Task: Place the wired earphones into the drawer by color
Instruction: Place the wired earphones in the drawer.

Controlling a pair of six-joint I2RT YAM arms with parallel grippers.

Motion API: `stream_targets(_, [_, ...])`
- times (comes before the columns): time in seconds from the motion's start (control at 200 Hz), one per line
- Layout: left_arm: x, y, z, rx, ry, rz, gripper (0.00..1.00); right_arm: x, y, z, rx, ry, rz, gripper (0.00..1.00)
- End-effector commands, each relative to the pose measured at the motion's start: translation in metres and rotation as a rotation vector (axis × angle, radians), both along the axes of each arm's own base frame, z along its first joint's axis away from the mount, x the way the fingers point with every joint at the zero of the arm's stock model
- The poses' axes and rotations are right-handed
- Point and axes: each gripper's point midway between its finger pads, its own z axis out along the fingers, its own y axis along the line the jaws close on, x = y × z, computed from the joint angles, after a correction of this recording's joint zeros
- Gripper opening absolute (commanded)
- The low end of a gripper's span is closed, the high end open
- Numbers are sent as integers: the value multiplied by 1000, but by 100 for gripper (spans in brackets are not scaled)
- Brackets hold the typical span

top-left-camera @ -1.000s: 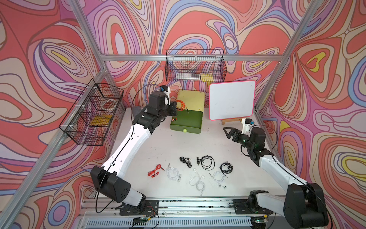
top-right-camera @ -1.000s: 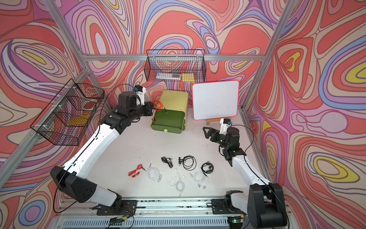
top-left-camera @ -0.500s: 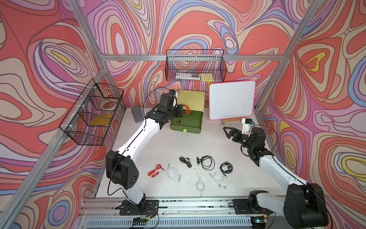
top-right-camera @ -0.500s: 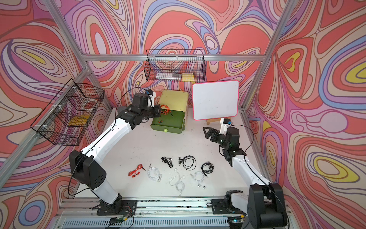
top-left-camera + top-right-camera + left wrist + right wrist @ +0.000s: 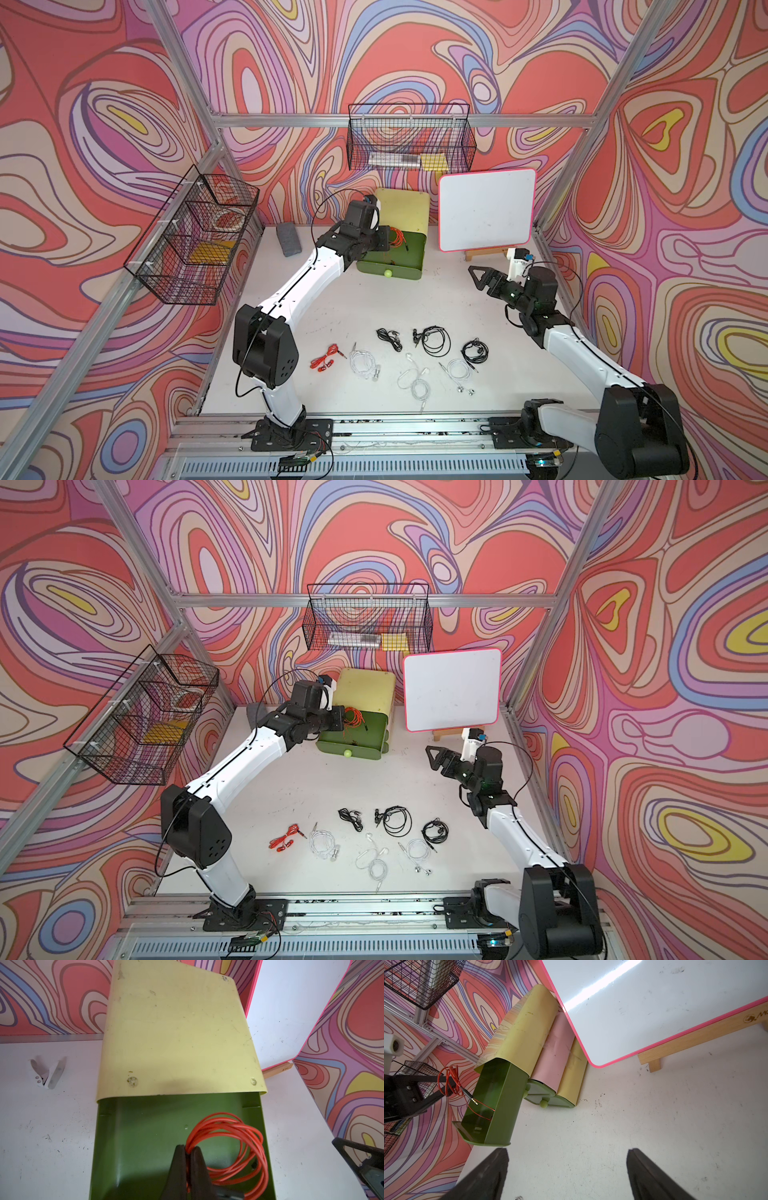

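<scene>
The drawer cabinet [image 5: 402, 210] stands at the back with its top dark-green drawer [image 5: 405, 259] pulled out. My left gripper [image 5: 188, 1152] hangs over that open drawer, shut on a coil of red-orange wired earphones [image 5: 239, 1132]; the coil's plug dangles into the drawer [image 5: 472, 1101]. On the table near the front lie another red set [image 5: 326, 357], three white sets [image 5: 363, 363] and three black sets [image 5: 434, 340]. My right gripper [image 5: 478, 276] is open and empty, well above the table to the right of the cabinet.
A pink-edged whiteboard [image 5: 486, 210] on a wooden stand leans right beside the cabinet. Black wire baskets hang on the back wall [image 5: 409, 141] and the left wall [image 5: 193, 241]. A grey block [image 5: 289, 239] lies at the back left.
My left arm has swung right from beside the cabinet to over the open top drawer, carrying the red-orange earphones. The right arm has not moved.
</scene>
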Motion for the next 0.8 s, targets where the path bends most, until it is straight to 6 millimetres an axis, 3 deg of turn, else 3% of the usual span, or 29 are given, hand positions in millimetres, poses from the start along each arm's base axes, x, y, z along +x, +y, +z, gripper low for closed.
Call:
stream_targets(0.0, [1,-3,16,-6,-34,-12,19,0,-2,9,3,-33,-6,92])
stream_targets(0.33, [-23,10,38,-40,-60,12,52,-6,6,23,19,-73,47,92])
stream_targets(0.541, [-66,44,34,-44,-73,94,91,-12,23,40,68,-113,133,91])
stream_targets(0.641, [-92,63,29,-43,-77,134,99,-19,41,49,86,-116,200,90])
stream_targets(0.791, [-125,84,11,-40,-51,173,99,-34,78,62,65,-121,301,89])
